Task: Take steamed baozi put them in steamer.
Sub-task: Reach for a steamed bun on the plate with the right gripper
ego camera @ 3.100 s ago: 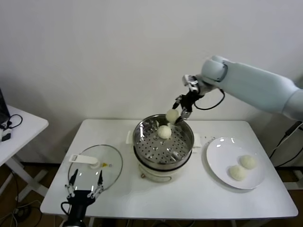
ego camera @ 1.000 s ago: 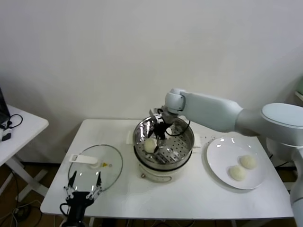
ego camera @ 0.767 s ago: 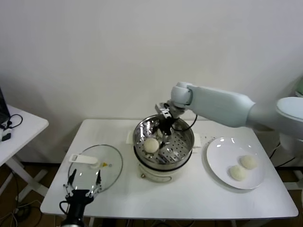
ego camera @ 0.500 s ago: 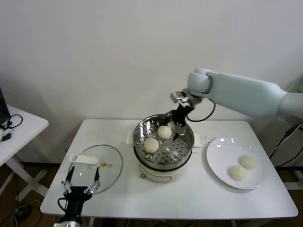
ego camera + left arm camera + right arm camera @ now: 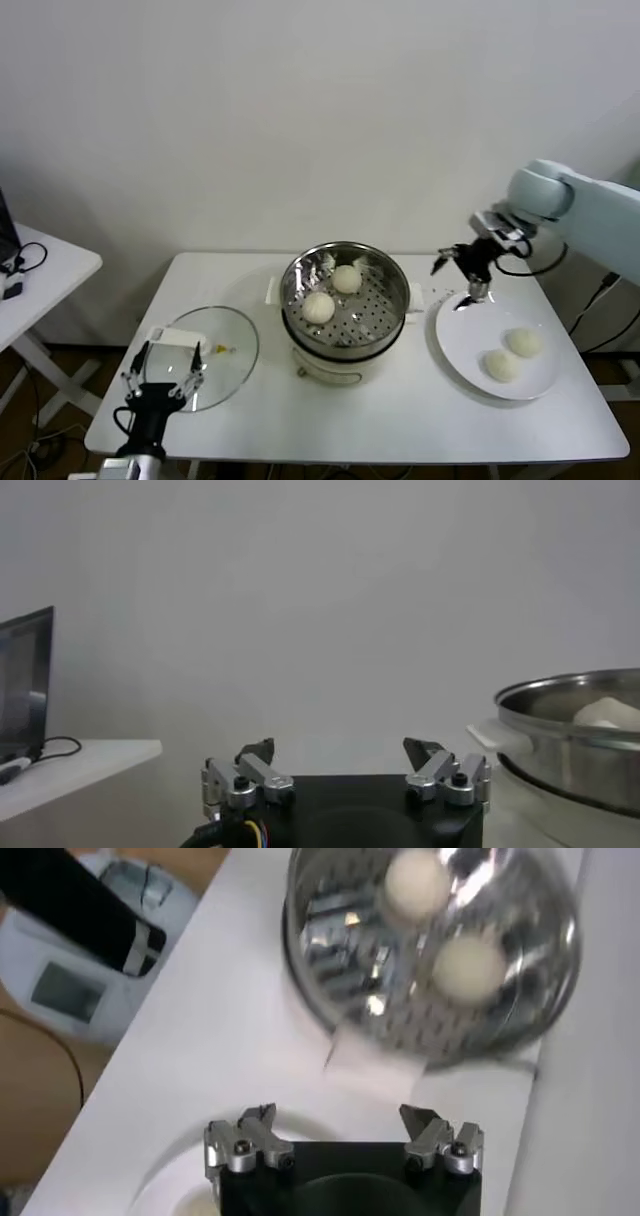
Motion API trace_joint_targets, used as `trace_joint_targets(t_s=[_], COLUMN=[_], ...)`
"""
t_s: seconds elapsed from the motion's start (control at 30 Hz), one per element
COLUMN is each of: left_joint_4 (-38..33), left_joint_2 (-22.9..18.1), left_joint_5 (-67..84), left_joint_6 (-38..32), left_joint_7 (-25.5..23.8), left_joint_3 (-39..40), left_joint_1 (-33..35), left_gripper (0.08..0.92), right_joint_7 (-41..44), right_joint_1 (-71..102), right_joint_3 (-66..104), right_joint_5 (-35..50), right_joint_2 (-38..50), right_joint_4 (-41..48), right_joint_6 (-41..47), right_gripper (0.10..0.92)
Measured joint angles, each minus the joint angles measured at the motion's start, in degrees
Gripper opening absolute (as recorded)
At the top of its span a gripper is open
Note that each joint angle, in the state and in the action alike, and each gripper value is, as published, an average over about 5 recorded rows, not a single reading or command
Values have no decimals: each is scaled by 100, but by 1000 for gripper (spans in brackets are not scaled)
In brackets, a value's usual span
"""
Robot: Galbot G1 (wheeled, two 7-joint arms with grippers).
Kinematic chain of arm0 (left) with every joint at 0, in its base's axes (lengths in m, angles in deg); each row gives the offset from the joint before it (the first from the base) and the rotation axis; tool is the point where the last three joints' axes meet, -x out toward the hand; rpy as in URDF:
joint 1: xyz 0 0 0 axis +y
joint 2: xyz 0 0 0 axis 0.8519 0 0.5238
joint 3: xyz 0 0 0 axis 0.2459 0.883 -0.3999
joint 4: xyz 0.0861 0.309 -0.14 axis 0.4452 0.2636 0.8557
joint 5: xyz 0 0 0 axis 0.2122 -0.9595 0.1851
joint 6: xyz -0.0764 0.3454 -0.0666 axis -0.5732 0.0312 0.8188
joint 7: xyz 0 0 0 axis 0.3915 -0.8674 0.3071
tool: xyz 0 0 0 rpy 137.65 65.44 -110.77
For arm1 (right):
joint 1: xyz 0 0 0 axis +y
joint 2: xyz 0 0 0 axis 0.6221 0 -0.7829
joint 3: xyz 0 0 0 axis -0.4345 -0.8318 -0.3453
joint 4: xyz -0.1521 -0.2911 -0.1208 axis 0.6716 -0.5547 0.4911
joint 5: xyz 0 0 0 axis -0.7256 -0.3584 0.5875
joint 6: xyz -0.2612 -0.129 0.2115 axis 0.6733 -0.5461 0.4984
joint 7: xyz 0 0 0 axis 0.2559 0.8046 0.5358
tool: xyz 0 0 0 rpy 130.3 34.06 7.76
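Parked well above the tabletop's [image 5: 420, 400] near-left corner, by the glass lid [image 5: 205, 350]: left tool [image 5: 160, 362], fingers spread, idle. Centre: steamer [image 5: 345, 300], already holding two steamed baozi [image 5: 319, 307]. Further right: right tool [image 5: 458, 272], spread and carrying nothing, hovering over the white plate's [image 5: 470, 325] far-left rim. Two buns left [image 5: 512, 354] on that plate, lying toward the robot and rightward of the right tool — clearly the nearer arm.

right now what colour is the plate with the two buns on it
White, a plain flat plate with no pattern, holding two off-white buns. The head view shows it best.
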State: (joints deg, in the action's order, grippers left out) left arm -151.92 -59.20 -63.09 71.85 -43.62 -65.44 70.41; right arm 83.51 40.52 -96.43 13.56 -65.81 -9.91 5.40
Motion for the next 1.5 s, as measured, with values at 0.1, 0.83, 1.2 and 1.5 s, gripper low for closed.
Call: trace_joint_targets(t_s=[0.1, 0.83, 1.2, 1.5], left_joint_4=[-20, 59, 123, 126], left_joint_2=[-18, -81, -84, -84], left_joint_5=[7, -138, -160, -176], left_joint_6=[2, 30, 11, 12], left_joint_7=[-2, 26, 28, 30], left_joint_3=[8, 54, 82, 106], left_joint_1=[19, 29, 27, 21], left_gripper=[823, 823, 823, 823], right_joint_7=[21, -117, -173, -179], right_joint_1=[467, 3135, 3492, 3617], right_joint_3=[377, 2519, 2760, 2878], right_joint_5=[-365, -2088, -2347, -2491], right_joint_2=[198, 56, -188, -298], right_joint_4=[106, 1149, 1368, 1463], right_joint_6=[-132, -495, -505, -510], right_gripper=[823, 823, 823, 820])
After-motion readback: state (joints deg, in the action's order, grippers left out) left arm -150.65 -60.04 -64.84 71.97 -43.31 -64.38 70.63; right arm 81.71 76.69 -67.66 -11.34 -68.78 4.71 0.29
